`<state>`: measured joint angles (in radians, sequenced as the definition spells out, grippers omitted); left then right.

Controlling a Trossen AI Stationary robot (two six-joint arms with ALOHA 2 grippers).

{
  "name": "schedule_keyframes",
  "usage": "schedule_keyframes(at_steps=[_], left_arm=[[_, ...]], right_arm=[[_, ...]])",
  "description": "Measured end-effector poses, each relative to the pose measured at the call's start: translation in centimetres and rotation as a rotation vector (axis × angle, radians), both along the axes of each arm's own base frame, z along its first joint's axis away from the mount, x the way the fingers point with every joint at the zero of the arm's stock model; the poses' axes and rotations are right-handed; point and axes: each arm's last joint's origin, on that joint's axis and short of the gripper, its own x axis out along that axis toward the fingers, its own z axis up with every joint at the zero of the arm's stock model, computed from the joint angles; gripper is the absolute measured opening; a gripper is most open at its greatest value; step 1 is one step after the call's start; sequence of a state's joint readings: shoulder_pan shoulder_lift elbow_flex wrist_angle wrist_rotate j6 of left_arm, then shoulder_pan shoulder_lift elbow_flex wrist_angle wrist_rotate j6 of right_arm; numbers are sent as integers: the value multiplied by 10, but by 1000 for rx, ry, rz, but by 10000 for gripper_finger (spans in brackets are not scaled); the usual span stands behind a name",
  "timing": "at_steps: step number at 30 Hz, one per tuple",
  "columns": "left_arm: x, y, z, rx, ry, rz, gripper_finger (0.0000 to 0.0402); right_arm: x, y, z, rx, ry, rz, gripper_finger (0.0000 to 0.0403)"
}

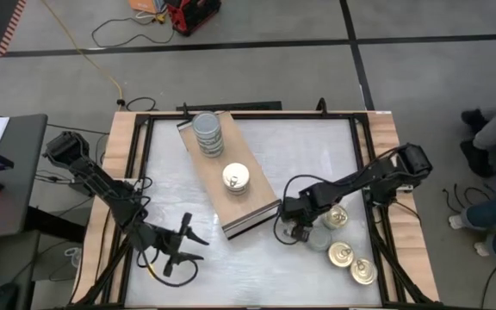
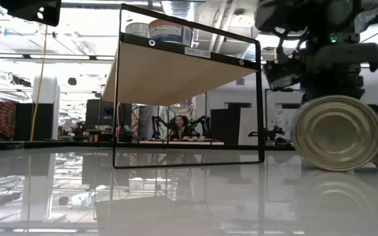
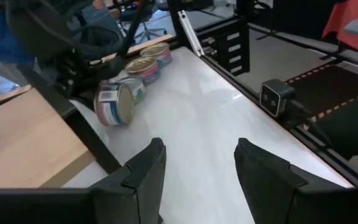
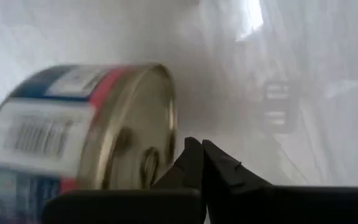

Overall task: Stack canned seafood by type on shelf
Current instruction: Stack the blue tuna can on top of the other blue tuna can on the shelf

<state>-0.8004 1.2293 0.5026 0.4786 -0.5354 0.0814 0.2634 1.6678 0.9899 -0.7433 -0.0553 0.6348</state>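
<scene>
Missing the tin with shut fingers, looks like.
Our right gripper [image 4: 197, 163] is closed on nothing; the tipped tin [image 4: 79, 134] lies on its side touching it, at about 9 o'clock. We'd reopen wide and straddle it. Left gripper [image 3: 197, 171] waits half-open near the shelf [image 1: 218, 168].

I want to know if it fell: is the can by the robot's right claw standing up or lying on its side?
On its side. The tin shows its round gold end facing sideways, resting on its edge beside the shut right gripper.
</scene>
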Motion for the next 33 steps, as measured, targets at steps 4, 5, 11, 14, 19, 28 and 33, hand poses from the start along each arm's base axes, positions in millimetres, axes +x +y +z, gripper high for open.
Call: schedule_keyframes(at_steps=[4, 5, 11, 14, 19, 28, 33], left_arm=[[-2, -1, -1, 22, -4, 30, 181], [-3, -1, 0, 29, -6, 42, 181], [-5, -1, 0, 48, -19, 91, 181], [-5, 1, 1, 25, -24, 155, 181], [-6, 4, 5, -9, -47, 252, 181], [-16, 18, 30, 3, -133, 317, 181], [-23, 27, 39, 33, -155, 377, 181]], right_arm=[[-5, -4, 7, -55, -6, -30, 49], [-7, -5, 12, -67, -20, -34, 54], [-22, -11, 46, -120, -133, -54, 62], [-29, -9, 67, -109, -221, -48, 63], [-41, 3, 86, -34, -279, 30, 92], [-33, 32, 82, 96, -259, -42, 283], [-23, 52, 83, -69, -231, -23, 314]])
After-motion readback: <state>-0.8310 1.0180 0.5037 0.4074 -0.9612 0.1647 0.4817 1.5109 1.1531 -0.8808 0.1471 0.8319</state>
